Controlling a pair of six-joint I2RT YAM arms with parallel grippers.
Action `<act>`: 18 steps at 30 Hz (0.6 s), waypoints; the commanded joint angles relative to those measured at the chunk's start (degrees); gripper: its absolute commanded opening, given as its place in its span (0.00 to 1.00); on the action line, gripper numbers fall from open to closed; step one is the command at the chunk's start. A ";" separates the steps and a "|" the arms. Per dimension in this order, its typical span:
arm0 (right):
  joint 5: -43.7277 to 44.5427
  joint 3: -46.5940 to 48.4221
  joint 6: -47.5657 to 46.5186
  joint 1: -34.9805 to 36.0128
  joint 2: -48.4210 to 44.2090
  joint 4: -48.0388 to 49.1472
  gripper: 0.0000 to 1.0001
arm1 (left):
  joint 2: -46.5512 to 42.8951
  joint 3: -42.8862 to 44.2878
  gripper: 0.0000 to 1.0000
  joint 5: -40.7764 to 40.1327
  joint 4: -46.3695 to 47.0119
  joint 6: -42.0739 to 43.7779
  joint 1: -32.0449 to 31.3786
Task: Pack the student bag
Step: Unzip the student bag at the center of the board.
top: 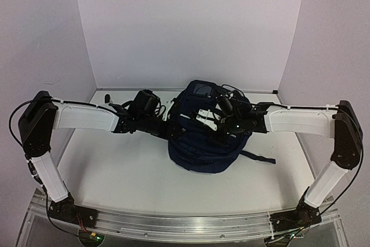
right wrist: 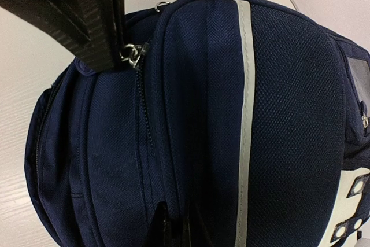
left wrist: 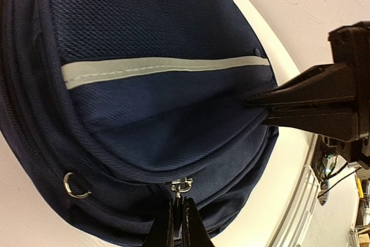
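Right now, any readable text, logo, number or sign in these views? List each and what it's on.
None can be read in any view.
The student bag shows no lettering on its fabric or on its grey stripe.
The white patch has dark squares with white dots where it is visible, but no readable text.
The window pocket is too blurred to tell if anything is printed.

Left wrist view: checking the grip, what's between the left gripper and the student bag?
A zipper pull, at the left gripper tips on the student bag; left wrist view.
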 commanded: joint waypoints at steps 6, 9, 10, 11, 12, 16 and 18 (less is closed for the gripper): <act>7.02 -6.66 -3.08 -2.14 -11.59 -1.83 0.00 | -2.54 1.77 0.00 -16.79 -7.76 -0.98 4.74; 6.41 -7.80 -3.34 -4.04 -13.30 -2.95 0.00 | -2.17 2.56 0.00 -17.59 -8.63 -0.01 6.26; 6.03 -7.91 -3.22 -4.37 -13.60 -3.42 0.00 | -1.87 2.76 0.00 -17.49 -8.35 0.42 6.50; 5.57 -7.81 -3.09 -4.59 -13.83 -3.92 0.00 | -1.22 3.43 0.00 -17.51 -8.35 1.00 6.68; 5.01 -7.65 -2.86 -4.64 -13.99 -4.61 0.00 | -0.60 4.24 0.00 -17.56 -8.37 1.45 6.89; 0.65 -6.24 -0.99 -4.64 -13.76 -6.95 0.00 | 4.21 9.01 0.00 -17.29 -8.44 4.02 7.75; -2.83 -4.79 0.78 -4.62 -12.98 -7.94 0.00 | 7.32 12.34 0.00 -16.70 -8.59 4.62 8.42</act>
